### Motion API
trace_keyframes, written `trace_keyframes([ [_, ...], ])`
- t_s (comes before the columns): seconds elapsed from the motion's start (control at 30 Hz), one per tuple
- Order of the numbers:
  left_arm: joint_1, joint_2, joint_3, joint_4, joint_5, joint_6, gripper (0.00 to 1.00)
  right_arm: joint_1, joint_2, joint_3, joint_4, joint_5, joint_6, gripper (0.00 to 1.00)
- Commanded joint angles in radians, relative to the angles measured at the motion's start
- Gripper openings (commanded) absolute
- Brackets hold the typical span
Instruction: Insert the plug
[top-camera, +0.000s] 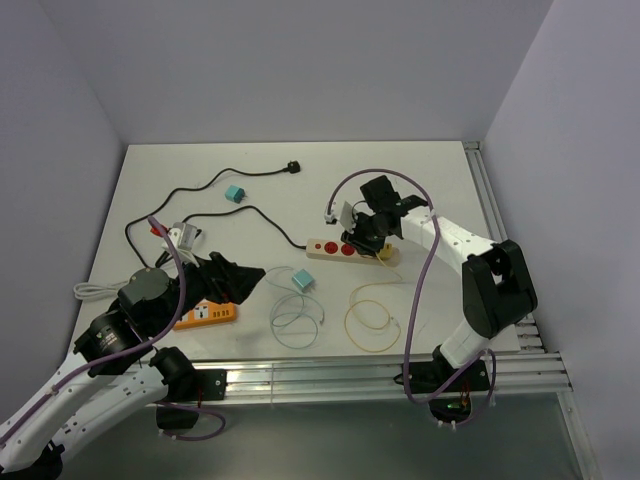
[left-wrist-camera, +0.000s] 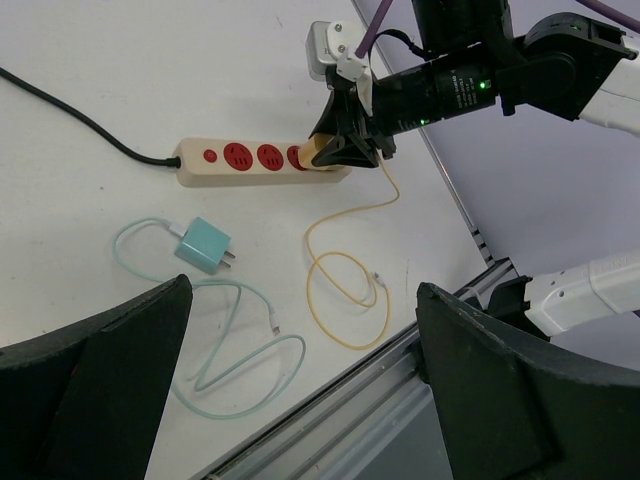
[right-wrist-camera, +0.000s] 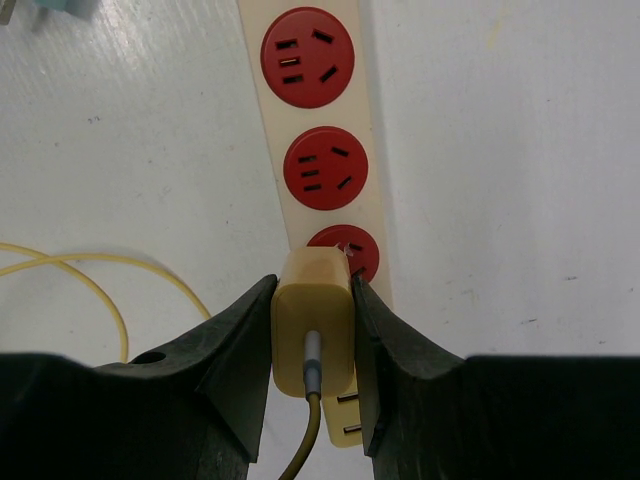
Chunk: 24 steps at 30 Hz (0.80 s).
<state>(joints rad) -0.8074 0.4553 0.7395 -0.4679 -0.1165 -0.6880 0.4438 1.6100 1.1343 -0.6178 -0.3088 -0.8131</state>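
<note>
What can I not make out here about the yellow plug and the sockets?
- Right wrist view: the yellow plug hides its own prongs, so whether they have entered the power strip is unclear.
- Top view: the right hand covers part of the plug and the socket under it.
- Left wrist view: the third socket is half hidden by that hand.

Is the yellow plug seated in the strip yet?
Cannot tell: the yellow plug, clamped in the right gripper, covers part of the third red socket on the power strip, hiding its prongs.
</note>
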Motion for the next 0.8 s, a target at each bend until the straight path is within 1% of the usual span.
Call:
trace_keyframes([
  [0.0,0.002,0.002,0.000,0.040,0.012,0.021,1.00,-0.011,-0.016,-0.007,0.049,-0.016,-0.020,0.00],
  [0.43,0.001,0.006,-0.003,0.041,0.012,0.022,0.99,-0.016,0.008,0.010,0.050,-0.039,-0.031,0.00],
  [0.77,0.002,0.003,-0.006,0.038,0.012,0.024,1.00,-0.017,0.047,0.010,0.021,-0.010,-0.040,0.00],
])
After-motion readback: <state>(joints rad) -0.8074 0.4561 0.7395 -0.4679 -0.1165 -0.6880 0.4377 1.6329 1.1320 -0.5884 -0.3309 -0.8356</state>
